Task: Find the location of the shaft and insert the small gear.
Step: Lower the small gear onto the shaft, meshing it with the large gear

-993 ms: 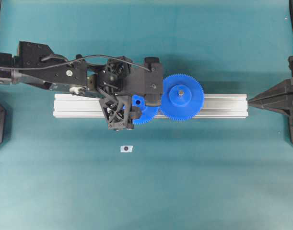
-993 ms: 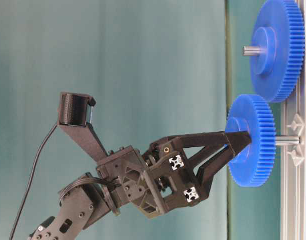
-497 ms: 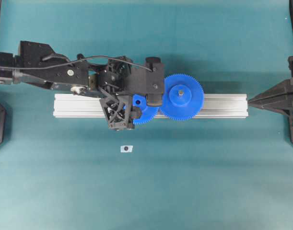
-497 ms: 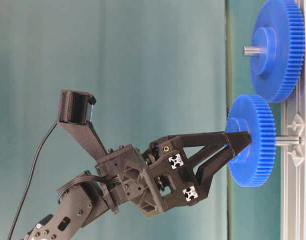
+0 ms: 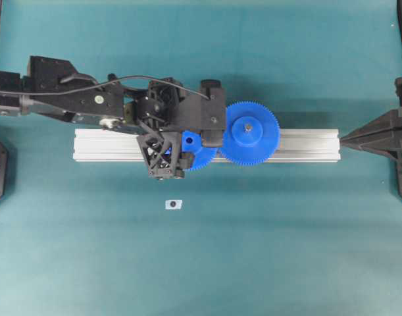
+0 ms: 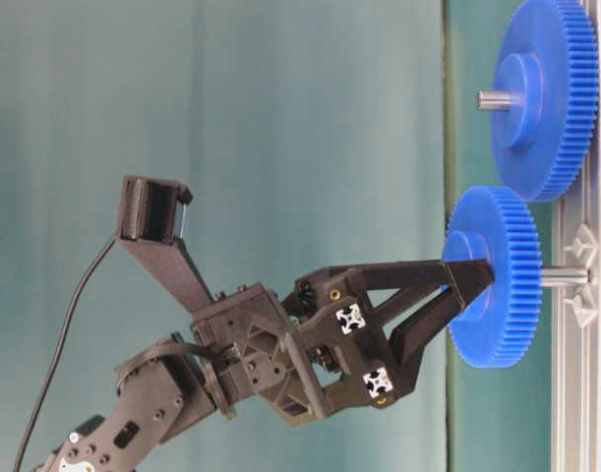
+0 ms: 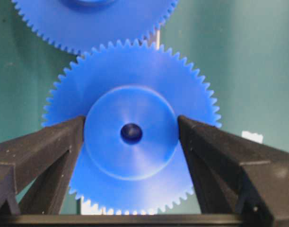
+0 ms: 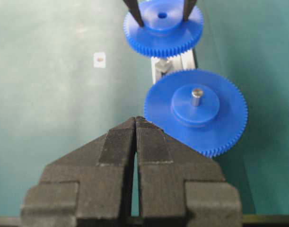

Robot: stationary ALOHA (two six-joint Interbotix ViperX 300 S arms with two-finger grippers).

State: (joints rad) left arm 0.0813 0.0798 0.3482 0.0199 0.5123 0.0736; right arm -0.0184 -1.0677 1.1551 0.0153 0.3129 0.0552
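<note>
Two blue gears, two black robot hands, one aluminium rail (image 5: pixel 108 145) and one small white tag (image 5: pixel 174 204) share a teal bench (image 5: pixel 253 263). At the left of the overhead view, the left hand (image 6: pixel 465 287) reaches over the rail and onto the small gear (image 7: pixel 135 161). Its two fingers (image 7: pixel 49 151) stand at either side of the gear's raised round hub, spread to about the hub's width. The wrist view shows no clear gap at either side, so it cannot be told whether they press the hub or only flank it. The small gear sits on the shaft (image 6: pixel 564 276), whose thin grey pin shows in the table-level view between the gear's back face and the rail. The gear stands off the rail there, and its teeth come close to those of the larger gear (image 5: pixel 250 131) just to its right. That larger gear rides its own grey pin (image 8: pixel 197 96), which pokes out of its hub. At the far right, well apart from both gears, the right hand (image 8: pixel 135 123) hangs with its pads drawn together, only a hairline slit between them and nothing in it. Against the table-level picture of a second ago, the left hand's fingers stand slightly farther apart. The small gear is in the same place on the shaft, and the right hand has not shifted.
</note>
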